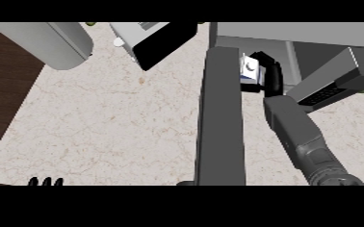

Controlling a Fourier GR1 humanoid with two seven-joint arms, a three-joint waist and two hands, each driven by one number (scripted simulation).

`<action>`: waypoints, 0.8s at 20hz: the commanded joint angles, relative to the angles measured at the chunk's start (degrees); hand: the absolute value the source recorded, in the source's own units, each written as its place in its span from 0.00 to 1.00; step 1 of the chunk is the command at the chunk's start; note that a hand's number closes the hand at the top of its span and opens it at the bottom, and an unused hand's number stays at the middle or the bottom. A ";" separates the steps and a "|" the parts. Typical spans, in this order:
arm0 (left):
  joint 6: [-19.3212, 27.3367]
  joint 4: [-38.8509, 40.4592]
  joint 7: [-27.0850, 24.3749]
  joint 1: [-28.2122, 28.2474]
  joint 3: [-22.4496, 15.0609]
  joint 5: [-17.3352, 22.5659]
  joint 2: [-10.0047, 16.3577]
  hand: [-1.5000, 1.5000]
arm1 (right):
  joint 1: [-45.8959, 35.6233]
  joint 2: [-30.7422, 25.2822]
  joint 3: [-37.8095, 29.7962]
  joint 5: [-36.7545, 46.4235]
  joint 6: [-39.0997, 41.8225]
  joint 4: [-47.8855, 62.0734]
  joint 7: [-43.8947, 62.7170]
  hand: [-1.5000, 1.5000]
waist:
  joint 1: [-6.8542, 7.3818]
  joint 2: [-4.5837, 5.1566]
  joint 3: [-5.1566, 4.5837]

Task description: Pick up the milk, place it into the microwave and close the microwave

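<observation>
While right hand (pixel 272 75), curled round milk (pixel 248 67), stands at microwave (pixel 284 32) mouth: set it well inside, clear of door (pixel 220 120), before release.

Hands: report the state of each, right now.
Left hand: open, resting at the lower-left edge.
Right hand: shut, curled round the milk.

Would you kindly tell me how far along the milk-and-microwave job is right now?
Done: the milk is picked up, the right robot hand curled round it. In hand: it is held at the microwave opening, beside the open door. Left: release it inside, close the door. The left robot hand rests at the lower edge.
</observation>
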 commanded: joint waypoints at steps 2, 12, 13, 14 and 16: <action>-2.19 0.87 -0.55 0.25 0.20 0.73 1.22 0.00 | -2.03 -1.05 1.01 2.52 -5.61 2.03 -3.16 1.00 | 1.23 0.33 0.02; -2.42 3.31 -0.65 -2.12 1.75 1.82 0.91 0.00 | -5.39 -1.68 -3.70 -0.93 -6.40 0.93 -6.34 1.00 | 1.65 0.90 0.13; -1.69 0.76 -0.12 -1.18 1.62 1.01 1.34 0.00 | -6.28 -3.09 -3.91 -0.82 -7.15 1.15 -5.59 1.00 | 2.30 1.04 0.22; -2.90 2.54 -0.78 -1.80 1.99 1.76 1.56 0.00 | -6.79 -2.69 -3.03 0.39 -9.50 1.69 -5.71 1.00 | 2.65 1.11 0.07; -2.39 2.79 -0.07 -2.57 2.01 1.89 1.25 0.00 | -7.19 -3.26 -2.50 1.62 -13.62 2.45 -5.55 1.00 | 2.41 1.16 0.02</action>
